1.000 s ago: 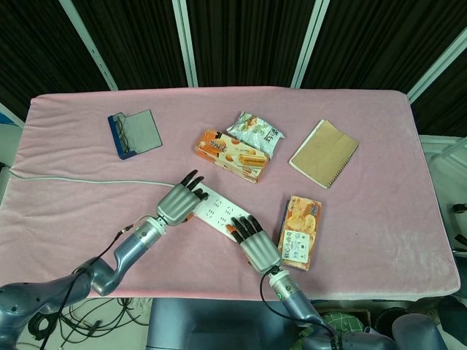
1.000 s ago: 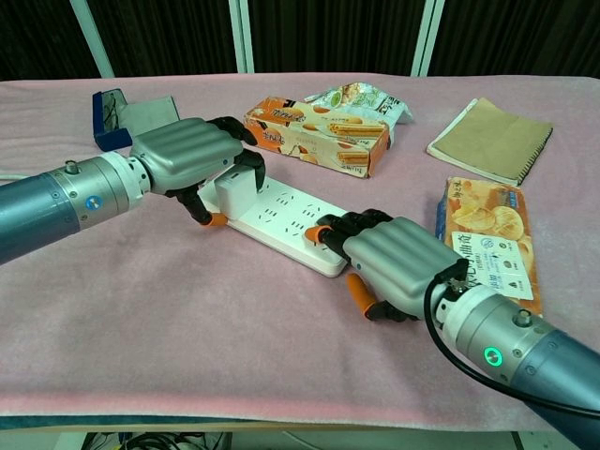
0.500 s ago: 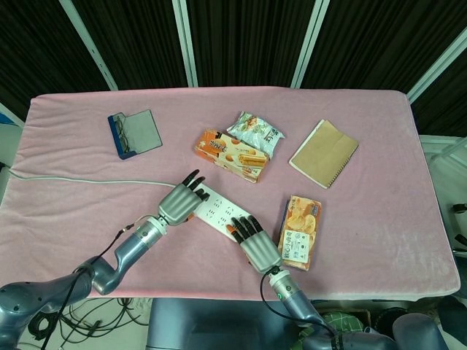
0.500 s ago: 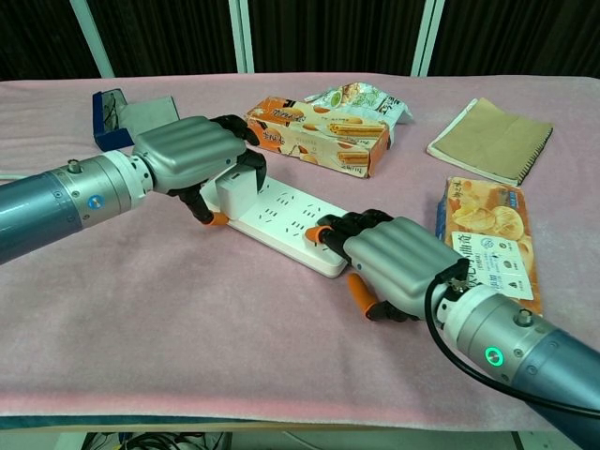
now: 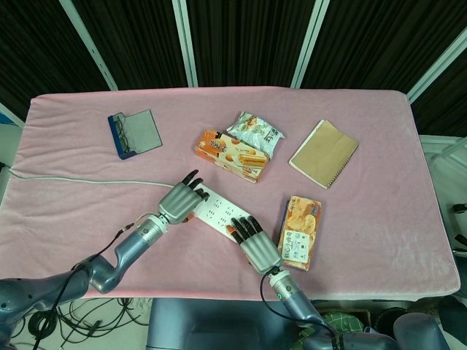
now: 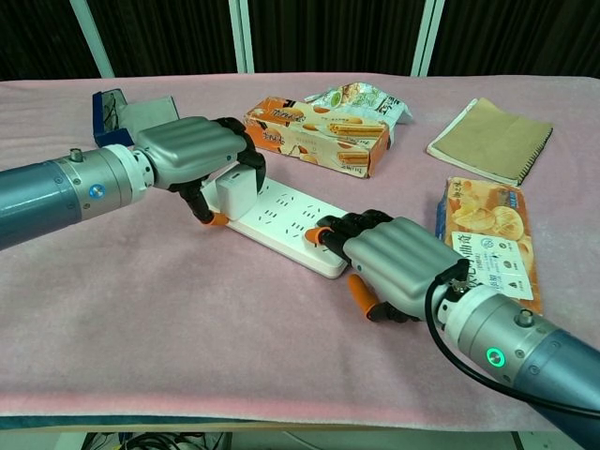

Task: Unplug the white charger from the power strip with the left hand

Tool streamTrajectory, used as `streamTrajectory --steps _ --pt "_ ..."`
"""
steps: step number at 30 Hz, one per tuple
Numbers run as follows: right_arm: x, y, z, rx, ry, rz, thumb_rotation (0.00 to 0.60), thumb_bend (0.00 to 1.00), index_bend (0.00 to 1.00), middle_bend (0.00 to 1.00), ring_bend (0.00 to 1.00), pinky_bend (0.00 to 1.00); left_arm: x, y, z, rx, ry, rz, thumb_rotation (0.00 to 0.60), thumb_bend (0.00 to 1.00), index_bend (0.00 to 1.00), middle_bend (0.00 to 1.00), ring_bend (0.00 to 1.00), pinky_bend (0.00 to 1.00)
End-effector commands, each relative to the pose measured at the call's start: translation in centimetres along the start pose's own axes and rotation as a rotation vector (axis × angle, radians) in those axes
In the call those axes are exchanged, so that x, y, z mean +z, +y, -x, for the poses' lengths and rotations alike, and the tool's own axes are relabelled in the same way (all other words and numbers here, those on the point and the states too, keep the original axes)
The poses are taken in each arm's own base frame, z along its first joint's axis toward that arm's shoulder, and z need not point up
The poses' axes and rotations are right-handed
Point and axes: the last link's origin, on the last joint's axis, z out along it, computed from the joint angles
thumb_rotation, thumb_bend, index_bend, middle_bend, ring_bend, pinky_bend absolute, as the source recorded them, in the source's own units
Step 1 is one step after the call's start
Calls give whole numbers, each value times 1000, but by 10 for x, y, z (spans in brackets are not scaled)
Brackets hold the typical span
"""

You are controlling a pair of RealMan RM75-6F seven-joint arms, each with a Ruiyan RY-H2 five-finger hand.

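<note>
The white power strip point(image 6: 281, 221) lies slantwise on the pink cloth near the front middle, also seen from above as the strip point(image 5: 212, 212). A white charger point(image 6: 235, 191) stands on its left end. My left hand point(image 6: 192, 155) wraps over the charger and grips it between thumb and fingers. Whether the charger's prongs are still seated I cannot tell. In the head view my left hand point(image 5: 179, 200) hides the charger. My right hand point(image 6: 398, 262) lies flat, its dark fingertips pressing on the strip's right end; it shows from above as the right hand point(image 5: 255, 244).
An orange snack box point(image 6: 319, 136) and a snack bag point(image 6: 361, 98) lie just behind the strip. An orange packet point(image 6: 492, 239) sits beside my right hand. A brown notebook point(image 5: 324, 153) is at the back right, a blue glasses case point(image 5: 133, 133) at the back left. The strip's cable point(image 5: 73, 179) runs off left.
My left hand has shifted slightly level with the table while closing its grip on the charger, and the charger does not look clearly higher or tilted. The right hand has not moved.
</note>
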Motion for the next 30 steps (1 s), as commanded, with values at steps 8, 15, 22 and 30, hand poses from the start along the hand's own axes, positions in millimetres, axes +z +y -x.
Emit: streamTrajectory --steps 8,15,22,30 --pt "-1 -1 1 -10 -5 -7 600 708 151 139 118 115 4 -6 -15 21 -67 -13 600 646 637 629 189 58" --pt "0 -1 0 -10 -7 -7 600 707 151 139 118 115 5 -9 -21 36 -102 -28 600 646 643 632 189 58" --pt "0 -1 0 -13 -9 -8 600 708 151 139 117 115 10 -12 -29 -3 -148 -53 600 646 651 637 194 58" --pt "-1 -1 1 -17 -11 -9 600 708 151 139 118 114 8 -8 -29 21 -92 -68 600 647 685 675 252 122"
